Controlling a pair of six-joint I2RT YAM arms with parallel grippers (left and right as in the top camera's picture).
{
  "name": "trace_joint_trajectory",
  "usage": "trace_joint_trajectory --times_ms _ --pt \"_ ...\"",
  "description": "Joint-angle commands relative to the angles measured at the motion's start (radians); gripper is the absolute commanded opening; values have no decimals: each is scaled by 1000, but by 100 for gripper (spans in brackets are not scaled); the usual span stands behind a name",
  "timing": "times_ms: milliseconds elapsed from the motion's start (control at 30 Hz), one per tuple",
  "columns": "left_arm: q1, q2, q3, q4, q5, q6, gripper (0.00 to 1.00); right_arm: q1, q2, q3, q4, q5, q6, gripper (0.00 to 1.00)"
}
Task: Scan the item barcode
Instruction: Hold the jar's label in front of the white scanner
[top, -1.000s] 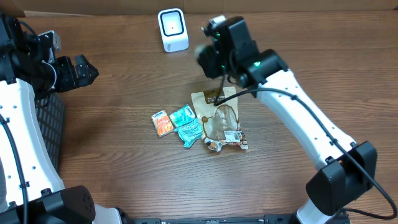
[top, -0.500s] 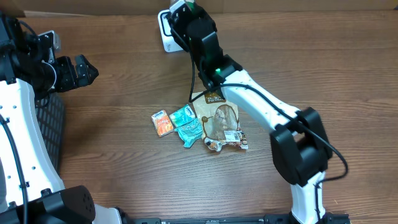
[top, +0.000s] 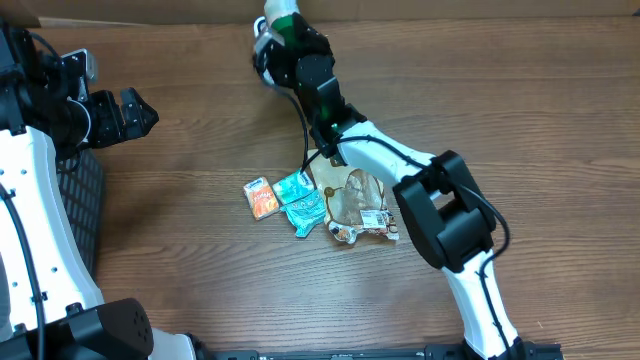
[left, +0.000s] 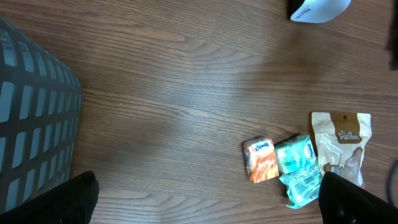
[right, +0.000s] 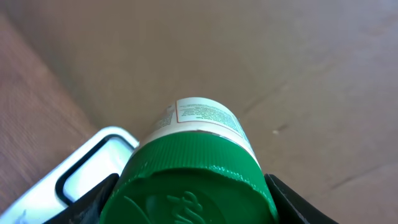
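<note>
We see the right fingers (right: 289, 199) clamped on a green-capped bottle (right: 199, 118), held over the white scanner (right: 93, 165) at the tabletop's (top: 200, 280) far edge. We see the left fingers (left: 81, 196) spread wide apart.

Orange packet (top: 260, 197) beside teal packets (top: 301, 201)

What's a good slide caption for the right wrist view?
Right gripper holds a green-capped bottle close to the white barcode scanner.

Bottle (right: 200, 121) close by scanner (right: 93, 167) at far edge of table (top: 200, 130), packets (top: 300, 200) clustered mid-table, basket (left: 31, 124) at left edge
</note>
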Motion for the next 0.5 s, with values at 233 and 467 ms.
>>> trace_joint_trajectory --times_ms 233,467 --pt "-5 -2 9 1 4 23 100 -5 73 31 80 -80 -240 36" --pt "-5 -2 9 1 4 23 100 -32 77 31 99 -97 -243 36"
